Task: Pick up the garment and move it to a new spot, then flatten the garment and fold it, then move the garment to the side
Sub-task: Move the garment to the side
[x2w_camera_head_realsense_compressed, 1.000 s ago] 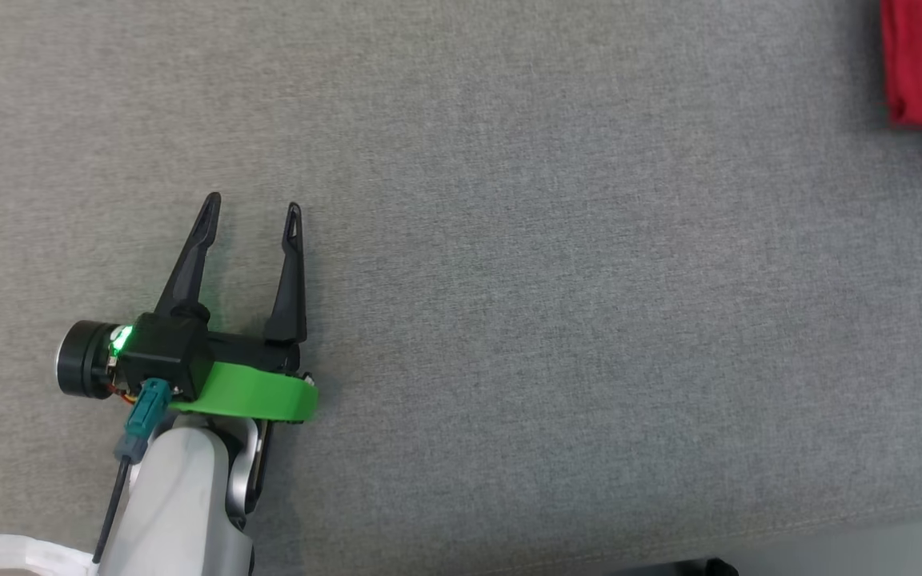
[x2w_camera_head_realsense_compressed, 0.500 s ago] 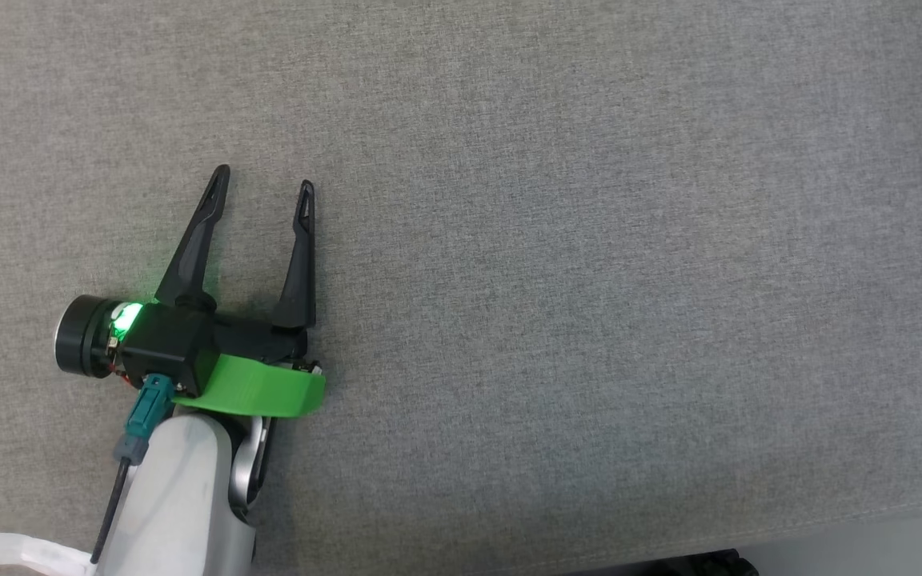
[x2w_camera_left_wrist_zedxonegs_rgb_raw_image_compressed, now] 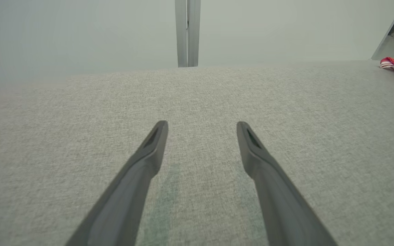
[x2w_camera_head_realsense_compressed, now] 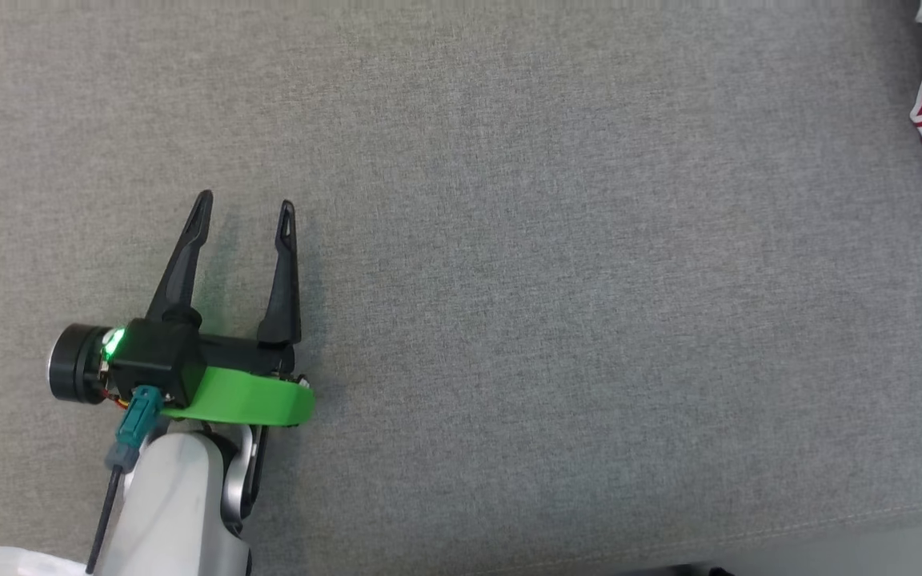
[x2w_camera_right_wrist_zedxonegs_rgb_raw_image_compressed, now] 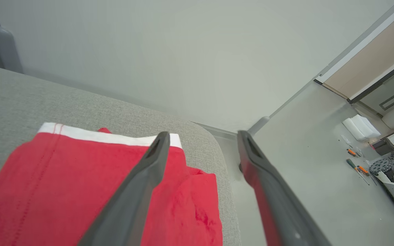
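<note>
Both pincers stand spread. Right pincer (x2w_camera_right_wrist_zedxonegs_rgb_raw_image_compressed: 203,134), nearly shut a second ago, now gapes with nothing between its fingers (x2w_camera_right_wrist_zedxonegs_rgb_raw_image_compressed: 139,184), poised just over the red garment (x2w_camera_right_wrist_zedxonegs_rgb_raw_image_compressed: 63,177). Garment lies flat, seemingly folded, at the right edge of the grey worktop (x2w_camera_head_realsense_compressed: 549,280), by a rounded corner. Left pincer (x2w_camera_head_realsense_compressed: 246,202) hangs wide and empty toward the left edge, well apart. Reading: garment just released; move-to-side step looks done, only withdrawal remains.

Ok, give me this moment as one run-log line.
garment: red, lying at corner of grey surface, not gripped | left gripper: open, empty, over bare surface | right gripper: open, empty, above garment
</note>
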`<state>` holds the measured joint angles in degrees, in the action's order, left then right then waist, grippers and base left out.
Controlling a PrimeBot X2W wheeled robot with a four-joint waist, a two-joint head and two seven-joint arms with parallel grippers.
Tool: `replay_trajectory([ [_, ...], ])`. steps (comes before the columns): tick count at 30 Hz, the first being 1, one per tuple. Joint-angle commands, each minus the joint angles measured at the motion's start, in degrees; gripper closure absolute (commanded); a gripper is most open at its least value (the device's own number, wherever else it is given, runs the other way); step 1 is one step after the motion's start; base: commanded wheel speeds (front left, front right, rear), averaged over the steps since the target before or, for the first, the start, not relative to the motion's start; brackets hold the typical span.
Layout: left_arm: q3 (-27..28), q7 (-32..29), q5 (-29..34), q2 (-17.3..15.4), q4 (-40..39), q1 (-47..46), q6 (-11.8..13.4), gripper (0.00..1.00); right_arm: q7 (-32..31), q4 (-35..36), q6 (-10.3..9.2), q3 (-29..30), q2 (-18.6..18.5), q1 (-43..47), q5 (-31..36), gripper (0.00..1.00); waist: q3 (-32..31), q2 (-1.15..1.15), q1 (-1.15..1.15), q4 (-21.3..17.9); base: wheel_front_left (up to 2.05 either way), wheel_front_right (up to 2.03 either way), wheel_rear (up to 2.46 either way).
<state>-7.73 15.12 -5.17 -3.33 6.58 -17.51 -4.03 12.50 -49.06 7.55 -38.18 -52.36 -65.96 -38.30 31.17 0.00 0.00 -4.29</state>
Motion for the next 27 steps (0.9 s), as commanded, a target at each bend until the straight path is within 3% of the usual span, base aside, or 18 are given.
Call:
replay_trajectory([
  [1, 0.4, 0.0, -0.5, -0.1, 0.3, 1.2, 0.3, 0.0, 0.9, 0.4, -0.14, -0.3, 0.8, 1.0, 0.3, 0.0, -4.1, 0.0, 0.0, 0.3, 0.0, 0.0, 0.0],
  [9, 2.3, 0.0, -1.5, 0.1, 1.1, 5.8, 1.0, 0.0, 2.7, 6.6, -0.14, 1.3, 6.6, 7.1, 1.5, 0.0, -11.4, 0.0, 0.0, 0.9, 0.0, 0.0, 0.0],
  [27, 6.0, 0.0, -2.8, 0.2, 2.5, 14.9, 0.5, 0.0, 2.7, 30.7, -0.13, 25.4, 25.5, 42.6, 14.0, 0.0, -23.7, 0.0, 0.0, 1.9, 0.0, 0.0, 0.0],
])
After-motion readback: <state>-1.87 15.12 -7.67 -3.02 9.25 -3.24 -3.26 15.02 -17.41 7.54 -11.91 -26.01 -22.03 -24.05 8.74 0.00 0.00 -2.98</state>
